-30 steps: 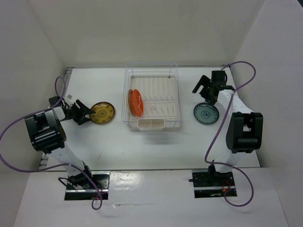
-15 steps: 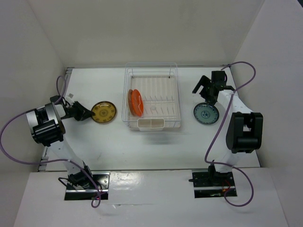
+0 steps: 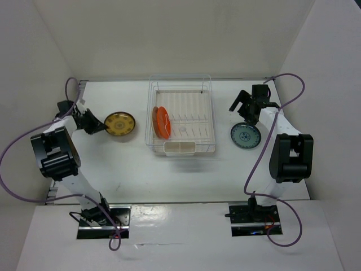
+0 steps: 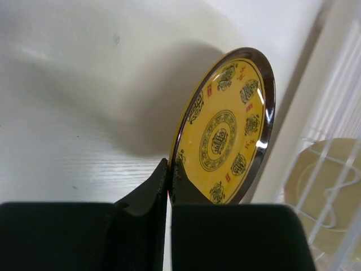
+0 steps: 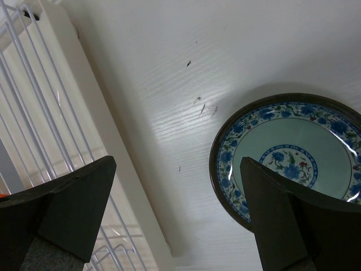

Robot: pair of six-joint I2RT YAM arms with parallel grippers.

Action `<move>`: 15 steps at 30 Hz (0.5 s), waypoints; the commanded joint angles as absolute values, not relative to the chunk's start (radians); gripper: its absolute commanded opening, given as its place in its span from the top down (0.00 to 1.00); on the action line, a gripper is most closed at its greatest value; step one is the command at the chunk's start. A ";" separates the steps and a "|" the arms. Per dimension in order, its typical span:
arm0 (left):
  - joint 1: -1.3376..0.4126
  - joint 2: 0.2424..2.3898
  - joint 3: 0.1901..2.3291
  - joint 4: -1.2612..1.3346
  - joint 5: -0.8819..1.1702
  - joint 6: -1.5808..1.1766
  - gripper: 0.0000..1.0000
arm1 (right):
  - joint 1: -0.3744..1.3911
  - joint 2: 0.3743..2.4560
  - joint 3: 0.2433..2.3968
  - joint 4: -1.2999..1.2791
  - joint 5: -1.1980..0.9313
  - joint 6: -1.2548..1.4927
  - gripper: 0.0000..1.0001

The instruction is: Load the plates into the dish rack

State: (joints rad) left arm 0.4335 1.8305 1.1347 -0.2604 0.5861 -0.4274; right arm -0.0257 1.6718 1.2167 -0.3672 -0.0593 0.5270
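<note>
Left gripper point(image 4: 169, 169) is clenched on the bare rim of the yellow plate point(image 4: 225, 130), which tilts steeply just left of the dish rack point(image 3: 180, 82). Risk: with so thin a bite the plate may pivot or slip out in transit, or clip a rack wire on entry. Right gripper point(image 5: 176, 169) is spread wide and empty beside the blue-green plate point(image 5: 287, 158), which lies flat right of the rack.

Yellow plate point(image 4: 225, 130) tilted, orange plate point(image 3: 162, 122) in rack point(image 3: 189, 104), blue plate point(image 5: 287, 158) flat
</note>
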 commanded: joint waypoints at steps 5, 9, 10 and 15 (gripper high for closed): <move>0.333 1.576 1.485 -0.492 0.361 -0.345 1.00 | -0.020 1.646 1.239 -0.336 -0.051 0.532 0.00; 0.238 1.511 1.638 -0.597 0.289 -0.321 1.00 | -0.020 1.655 1.249 -0.336 -0.060 0.532 0.00; 0.201 1.500 1.691 -0.618 0.246 -0.308 1.00 | -0.020 1.655 1.249 -0.336 -0.069 0.532 0.00; -0.092 1.545 1.938 -0.867 -0.068 -0.293 1.00 | -0.020 1.655 1.249 -0.336 -0.069 0.532 0.00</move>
